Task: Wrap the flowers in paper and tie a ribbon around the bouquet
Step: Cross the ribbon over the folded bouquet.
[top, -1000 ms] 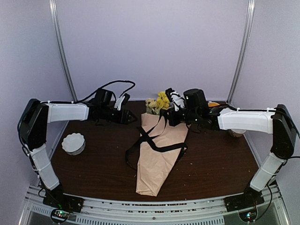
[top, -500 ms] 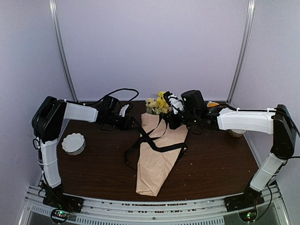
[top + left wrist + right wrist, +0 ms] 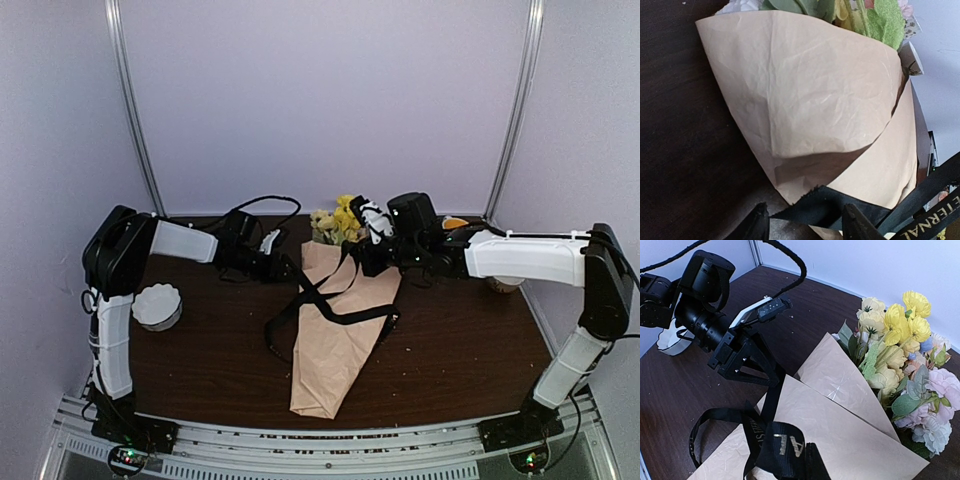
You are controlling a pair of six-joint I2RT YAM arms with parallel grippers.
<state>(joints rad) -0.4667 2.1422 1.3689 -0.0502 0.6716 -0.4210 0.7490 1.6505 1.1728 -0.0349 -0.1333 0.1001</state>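
The bouquet (image 3: 335,330) lies on the table, a tan paper (image 3: 805,90) cone with its tip toward the arms. The flowers (image 3: 900,340), yellow, cream and pink, show above its far wide end. The black lettered ribbon (image 3: 325,300) crosses the cone in loose loops. My right gripper (image 3: 807,462) is shut on a fold of the ribbon (image 3: 785,445) over the cone's upper part. My left gripper (image 3: 807,222) is at the cone's left edge, open. The ribbon's frayed end (image 3: 815,202) lies between its two fingertips (image 3: 760,220), which stand apart from it.
A white fluted bowl (image 3: 157,305) sits at the left of the dark table (image 3: 450,350). A pale cup (image 3: 503,285) stands behind the right forearm, and an orange object (image 3: 455,222) lies at the back right. Walls enclose the table closely.
My left arm has lowered its gripper to the cone's left edge and round the ribbon's end. The right arm and bouquet have not moved.
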